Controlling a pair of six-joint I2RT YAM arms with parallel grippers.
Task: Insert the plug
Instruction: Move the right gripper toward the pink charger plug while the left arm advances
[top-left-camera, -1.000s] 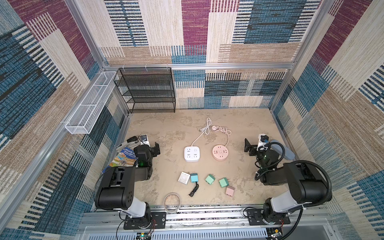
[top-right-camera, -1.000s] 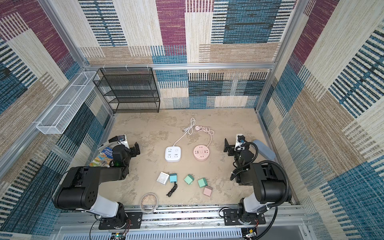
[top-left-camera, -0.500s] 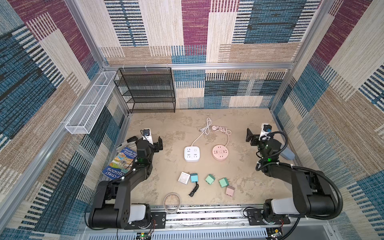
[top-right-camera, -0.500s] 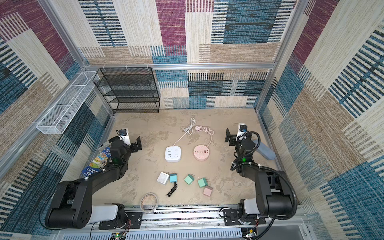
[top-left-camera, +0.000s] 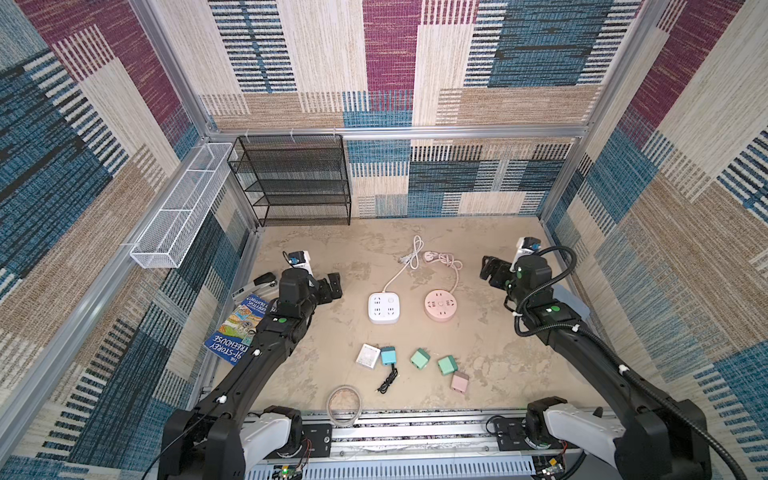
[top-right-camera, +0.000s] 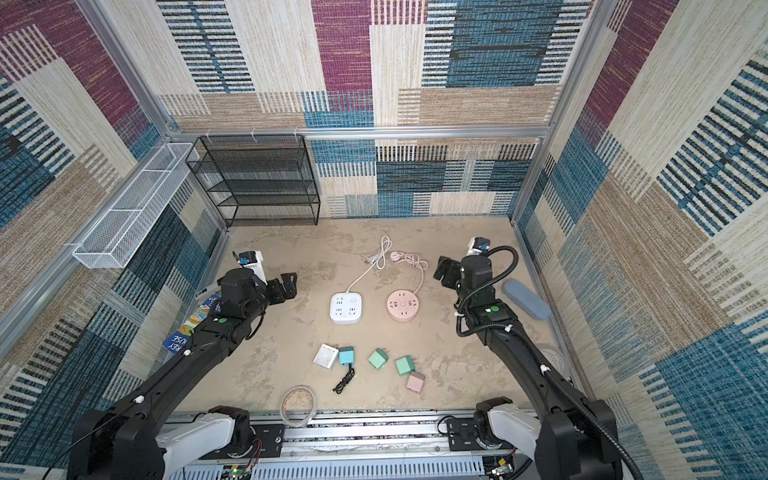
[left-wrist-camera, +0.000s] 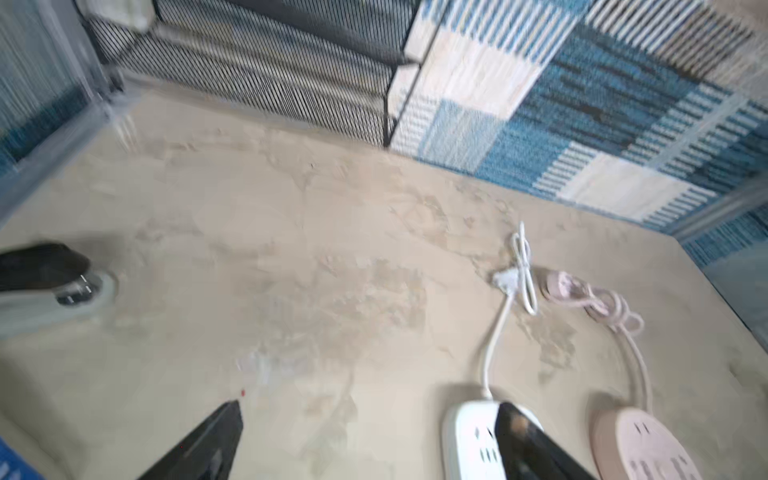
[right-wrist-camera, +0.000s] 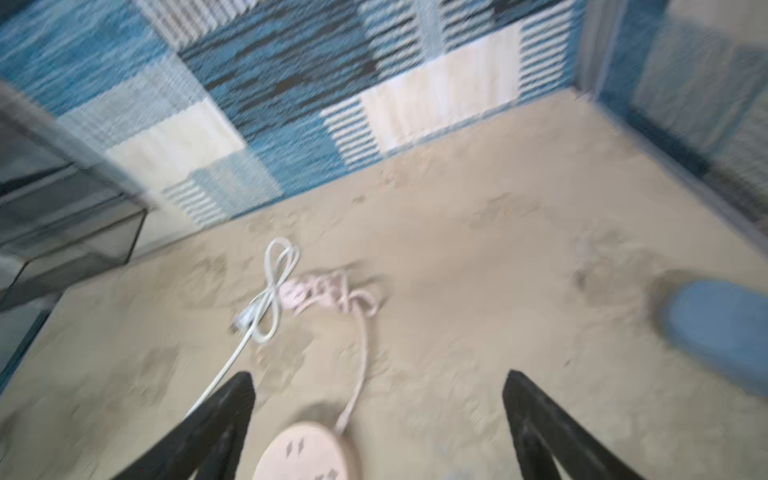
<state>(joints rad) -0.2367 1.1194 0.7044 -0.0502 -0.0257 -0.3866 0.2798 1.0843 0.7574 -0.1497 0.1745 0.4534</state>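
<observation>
Both of mine are hovering over the beige desk (top-left-camera: 478, 232) right now: left gripper (top-left-camera: 332, 286) and right gripper (top-left-camera: 491, 272) are hanging with fingers spread wide, gripping nothing. The white square power strip (top-left-camera: 384, 308) and pink round power strip (top-left-camera: 440, 306) are sitting mid-desk between them. The small square plastic plugs (top-left-camera: 419, 358) are lying near the front edge.
</observation>
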